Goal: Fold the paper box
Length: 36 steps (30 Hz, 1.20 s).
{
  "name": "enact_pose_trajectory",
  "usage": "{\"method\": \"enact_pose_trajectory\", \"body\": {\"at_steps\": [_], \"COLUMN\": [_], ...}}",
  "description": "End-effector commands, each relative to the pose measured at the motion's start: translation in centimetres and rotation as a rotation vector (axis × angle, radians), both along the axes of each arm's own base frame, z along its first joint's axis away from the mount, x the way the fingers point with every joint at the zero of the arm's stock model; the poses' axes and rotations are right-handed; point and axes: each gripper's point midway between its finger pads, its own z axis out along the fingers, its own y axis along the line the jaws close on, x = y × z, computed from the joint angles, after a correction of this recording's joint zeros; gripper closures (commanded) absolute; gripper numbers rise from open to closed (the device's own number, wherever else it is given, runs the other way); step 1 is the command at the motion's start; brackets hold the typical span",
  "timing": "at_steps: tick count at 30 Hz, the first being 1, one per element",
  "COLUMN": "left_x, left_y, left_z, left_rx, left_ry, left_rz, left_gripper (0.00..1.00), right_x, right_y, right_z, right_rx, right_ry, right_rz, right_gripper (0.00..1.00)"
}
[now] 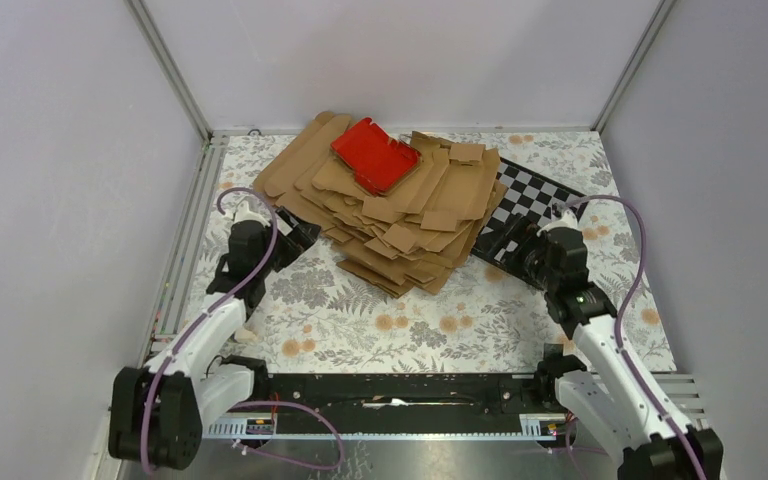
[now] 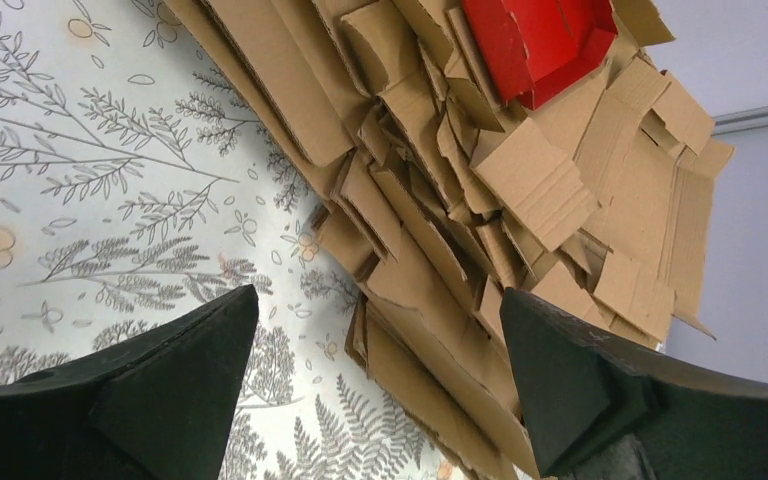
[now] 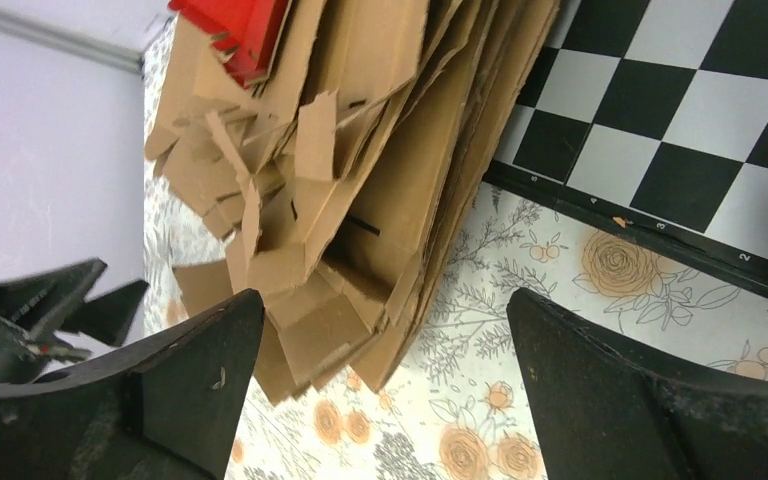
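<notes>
Both tools stand spread wide and hold nothing. The left tool (image 1: 300, 236) sits low at the near-left edge of a pile of brown cardboard blanks (image 1: 400, 215), its two dark fingers (image 2: 160, 390) apart over the flowered tabletop (image 1: 360, 320) and pointing at the stack's loose flaps. The right tool (image 1: 512, 245) faces the same pile from the other side, its fingers (image 3: 610, 390) open above the cloth just beside the near edge of a black-and-white checkered board (image 1: 530, 195). The board lies partly tucked under the right side of the cardboard. The blanks are heaped unevenly, corners and tabs jutting out in several directions. The red paper box (image 1: 375, 153) lies on top of the pile toward its far side, well apart from both tools, with its edges turned up like a shallow tray. Grey walls close in the tabletop at the back and on both sides.
</notes>
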Motion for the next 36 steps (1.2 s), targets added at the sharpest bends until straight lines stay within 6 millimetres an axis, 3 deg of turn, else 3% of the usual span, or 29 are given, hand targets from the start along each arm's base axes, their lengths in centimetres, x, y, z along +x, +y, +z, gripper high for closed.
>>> {"method": "enact_pose_trajectory", "body": {"at_steps": [1,8,17,21,30,32,35,36], "left_x": [2.8,5.2,8.7,9.9,12.8,13.2,13.3,13.2], "left_y": [-0.4,0.6,0.8,0.9,0.4,0.5,1.5,2.1], "left_z": [1.2,-0.5,-2.1,-3.6,-5.8,-6.1,-6.2,-6.2], "left_rx": [-0.054,-0.055,-0.102,-0.123,-0.169,-0.173,-0.164,-0.154], "left_ry": [-0.081,-0.063,-0.047,-0.012,0.019,0.031,0.038,0.042], "left_rz": [0.017,0.069,0.071,0.099,0.11,0.108,0.13,0.144], "left_gripper": [0.01,0.01,0.12,0.23,0.54,0.66,1.0,1.0], "right_x": [3.5,6.0,7.4,7.9,8.1,8.0,8.0,7.9], "right_y": [-0.6,-0.3,-0.8,-0.8,-1.2,-1.5,-2.1,-2.2], "right_z": [3.4,4.3,4.0,3.9,3.5,3.0,2.6,2.5], "right_rx": [0.116,0.19,0.148,0.132,0.089,0.068,0.036,0.029], "right_ry": [-0.031,-0.034,-0.04,-0.036,-0.039,-0.029,-0.014,-0.014], "right_rz": [-0.162,-0.217,-0.244,-0.245,-0.249,-0.256,-0.283,-0.284], "right_gripper": [0.01,0.0,0.0,0.0,0.0,0.0,0.0,0.0]}}
